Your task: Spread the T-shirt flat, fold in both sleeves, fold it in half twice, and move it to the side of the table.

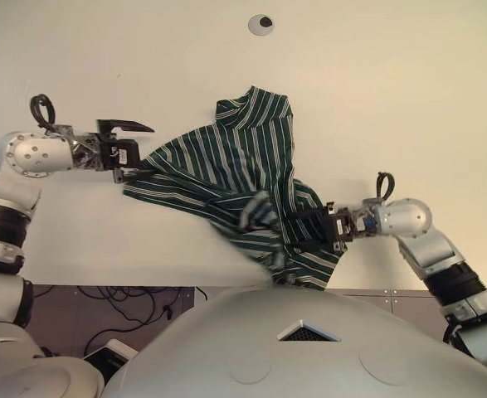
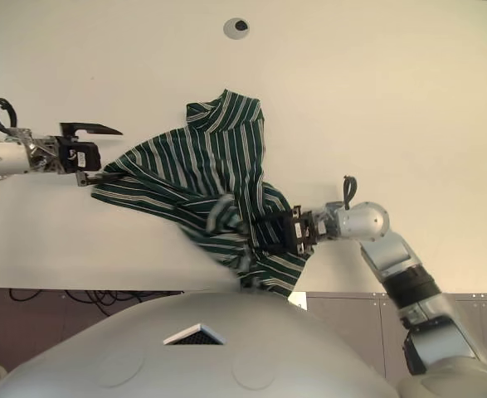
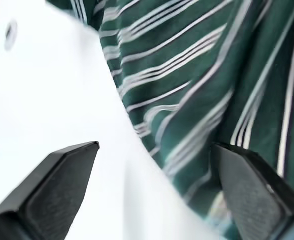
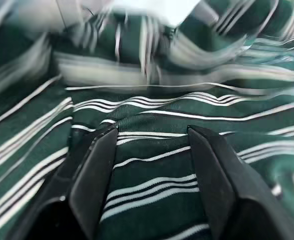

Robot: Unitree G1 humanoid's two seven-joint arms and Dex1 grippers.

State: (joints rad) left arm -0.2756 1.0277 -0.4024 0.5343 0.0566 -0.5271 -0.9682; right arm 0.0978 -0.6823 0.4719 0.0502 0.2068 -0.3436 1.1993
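The green striped T-shirt lies rumpled on the white table, a sleeve pointing to the far side. My left gripper is at the shirt's left edge and stands open. One of its fingers is raised and the other touches the hem, with cloth beside that finger in the left wrist view. My right gripper is on the shirt's near right part, among bunched folds. In the right wrist view its fingers are apart, with striped cloth lying between them.
A round grey grommet sits in the table top beyond the shirt. The table's front edge runs close below the shirt's lowest fold, with cables on the floor under it. Bare table surface spreads left and right of the shirt.
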